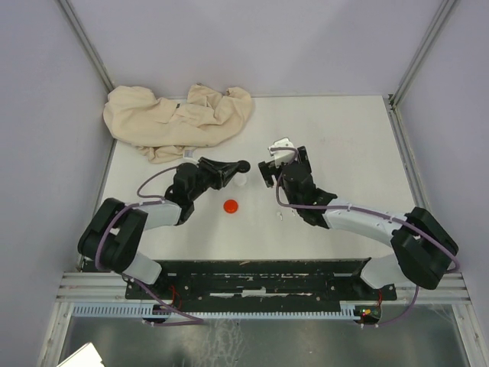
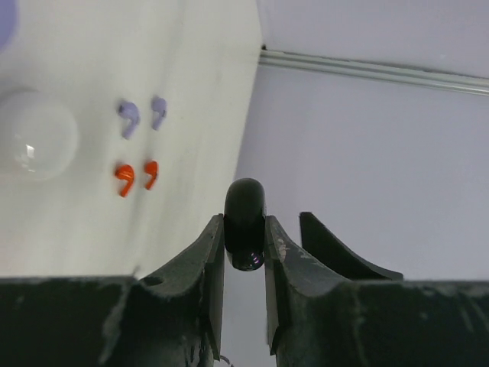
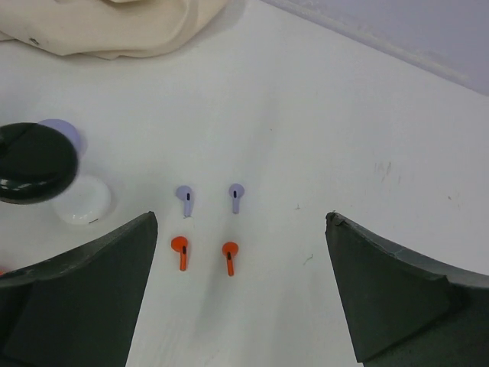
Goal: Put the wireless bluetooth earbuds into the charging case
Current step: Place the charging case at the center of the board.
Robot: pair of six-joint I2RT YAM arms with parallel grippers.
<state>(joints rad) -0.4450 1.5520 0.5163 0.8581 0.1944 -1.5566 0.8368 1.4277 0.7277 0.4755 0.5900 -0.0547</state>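
Left gripper (image 2: 244,225) clamped on black case (image 2: 244,197), arm reaching inward | right gripper (image 3: 241,222) jaws spread, hovering over purple earbuds (image 3: 185,196), red earbuds (image 3: 180,246)

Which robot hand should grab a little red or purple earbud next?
Probably the right hand: it is open above the purple earbuds and red earbuds. The left hand is shut on a black round case.

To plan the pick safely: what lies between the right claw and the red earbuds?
Nothing. In the right wrist view the open right claw faces the red earbuds over bare table; the purple earbuds lie just beyond.
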